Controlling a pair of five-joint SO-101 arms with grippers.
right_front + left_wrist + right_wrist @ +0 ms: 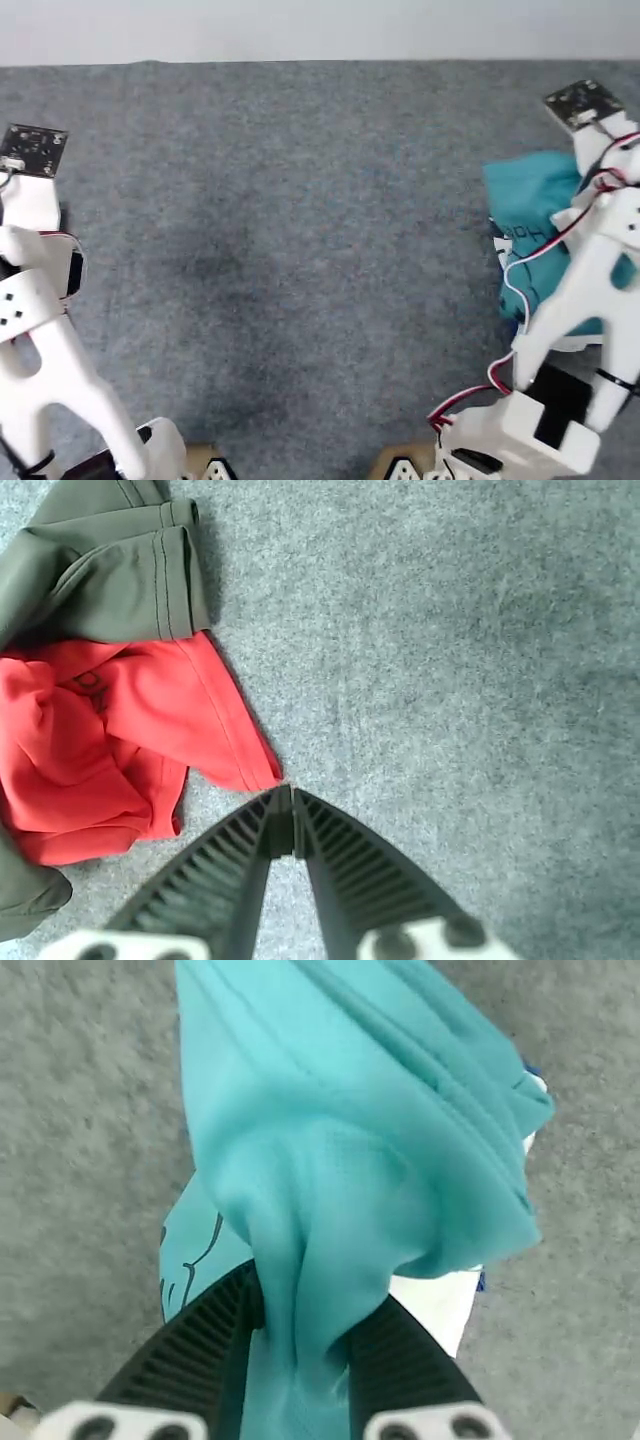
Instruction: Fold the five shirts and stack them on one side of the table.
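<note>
— Where are the shirts?
— On the grey bench point(300, 200): the teal shirt point(350, 1140) by the right arm, the red shirt point(110, 730) touching the olive shirt point(100, 570).
— And the tools?
— The right tool point(315, 1290) pinches the teal shirt. The left tool point(292, 800) is closed and empty, just beside the red hem.

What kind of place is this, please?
Likely a robot lab bench: the left arm and right arm stand at a grey felt-covered table, with a teal shirt and red shirt as practice items.
</note>
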